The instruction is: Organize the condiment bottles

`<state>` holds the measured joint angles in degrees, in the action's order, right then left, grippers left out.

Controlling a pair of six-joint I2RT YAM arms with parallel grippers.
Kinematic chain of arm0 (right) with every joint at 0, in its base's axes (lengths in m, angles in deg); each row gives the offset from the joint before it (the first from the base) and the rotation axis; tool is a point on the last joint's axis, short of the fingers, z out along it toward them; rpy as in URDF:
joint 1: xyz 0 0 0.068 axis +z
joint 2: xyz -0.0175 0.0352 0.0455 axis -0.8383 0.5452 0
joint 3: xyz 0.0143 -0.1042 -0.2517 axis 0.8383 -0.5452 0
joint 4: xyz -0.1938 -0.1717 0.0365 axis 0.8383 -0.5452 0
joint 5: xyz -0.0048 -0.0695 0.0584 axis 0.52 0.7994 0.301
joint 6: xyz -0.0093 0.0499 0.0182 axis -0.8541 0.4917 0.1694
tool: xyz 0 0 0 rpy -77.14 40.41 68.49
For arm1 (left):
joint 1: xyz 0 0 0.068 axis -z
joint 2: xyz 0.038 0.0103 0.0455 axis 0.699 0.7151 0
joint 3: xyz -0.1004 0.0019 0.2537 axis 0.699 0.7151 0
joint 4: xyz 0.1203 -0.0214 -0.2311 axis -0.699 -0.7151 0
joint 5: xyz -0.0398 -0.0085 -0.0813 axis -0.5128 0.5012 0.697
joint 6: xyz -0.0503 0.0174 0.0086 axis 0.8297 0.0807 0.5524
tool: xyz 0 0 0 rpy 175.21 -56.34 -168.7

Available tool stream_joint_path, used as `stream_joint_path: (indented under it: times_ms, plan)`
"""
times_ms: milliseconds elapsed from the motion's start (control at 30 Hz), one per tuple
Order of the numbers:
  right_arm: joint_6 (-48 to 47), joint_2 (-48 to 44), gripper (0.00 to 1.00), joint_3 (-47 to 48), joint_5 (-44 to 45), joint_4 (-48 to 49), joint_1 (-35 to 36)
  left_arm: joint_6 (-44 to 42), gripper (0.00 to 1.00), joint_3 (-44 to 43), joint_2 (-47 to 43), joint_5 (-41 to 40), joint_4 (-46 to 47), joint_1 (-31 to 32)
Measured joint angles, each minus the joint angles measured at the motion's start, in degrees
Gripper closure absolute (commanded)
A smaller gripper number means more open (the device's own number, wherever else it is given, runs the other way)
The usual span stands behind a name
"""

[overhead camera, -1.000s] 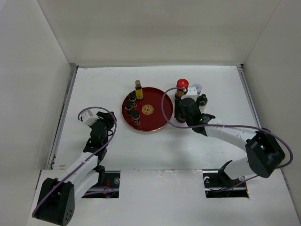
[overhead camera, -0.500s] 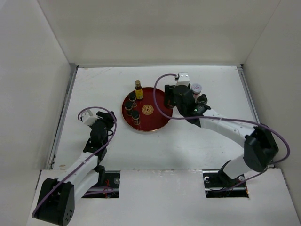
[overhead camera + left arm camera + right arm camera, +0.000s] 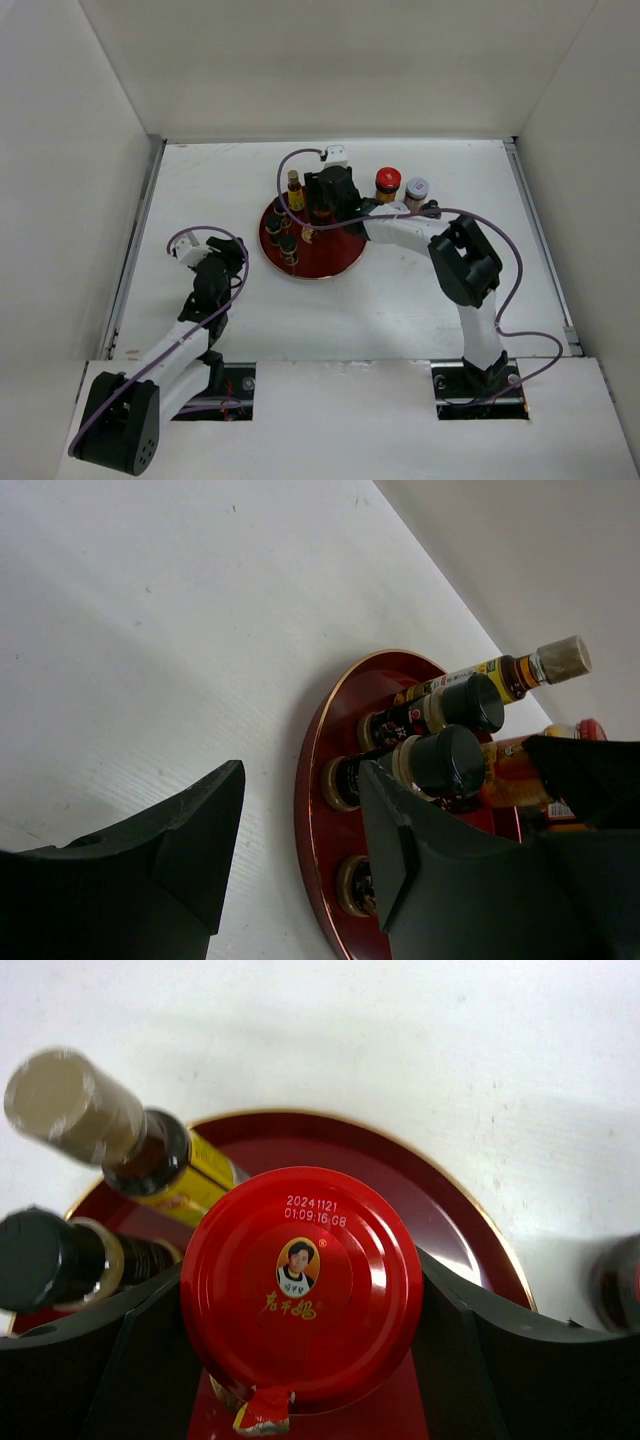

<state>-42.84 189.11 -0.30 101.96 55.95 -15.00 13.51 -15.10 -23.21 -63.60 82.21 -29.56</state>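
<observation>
My right gripper (image 3: 325,205) is over the back of the round dark-red tray (image 3: 340,262), shut on a red-lidded jar (image 3: 300,1285); its fingers (image 3: 475,1350) press both sides of the jar. On the tray stand a slim yellow bottle (image 3: 295,190) with a beige cap (image 3: 70,1100) and three dark-capped bottles (image 3: 280,225), which also show in the left wrist view (image 3: 450,760). On the table to the right stand a second red-lidded jar (image 3: 387,183), a white-lidded jar (image 3: 416,189) and a black-capped bottle (image 3: 432,208). My left gripper (image 3: 228,255) is open and empty, left of the tray.
White walls enclose the table on the left, back and right. The tray rim (image 3: 308,810) lies just ahead of my left fingers (image 3: 170,850). My right arm's purple cable (image 3: 290,165) loops over the tray's back edge.
My right gripper has moved left from the jars beside the tray to over the tray's back part, carrying a red-lidded jar. The left arm has not moved.
</observation>
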Motion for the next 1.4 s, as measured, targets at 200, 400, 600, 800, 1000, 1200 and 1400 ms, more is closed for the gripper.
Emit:
stream_joint_path:
  times_ms: [200,400,600,800,1000,1200,1400]
  plan:
    - [-0.48,3.87,0.41,4.96,-0.22,1.25,-0.37,0.00,0.52,0.00,0.81,0.00,0.79,0.02]
    - [-0.83,4.59,0.22,5.33,-0.15,1.75,-0.44,0.00,0.52,0.00,1.31,0.02,1.11,0.04]
    - [-0.76,3.08,0.10,4.48,-0.09,4.42,-0.42,0.00,0.52,0.00,1.33,0.02,1.27,0.07]
    - [-1.05,-7.34,0.21,-3.08,0.02,6.08,-0.37,0.00,0.52,0.00,1.22,0.07,1.22,0.37]
    - [0.31,-24.57,0.65,-18.73,1.79,8.61,-1.99,0.02,0.52,0.00,0.46,0.04,1.33,0.37]
    - [3.21,-33.20,0.34,-28.81,5.79,6.47,-9.53,0.02,0.52,0.00,0.66,0.07,1.64,0.44]
    - [4.09,-31.67,0.21,-30.64,7.13,2.69,-12.66,0.02,0.52,0.00,0.72,0.04,1.62,0.42]
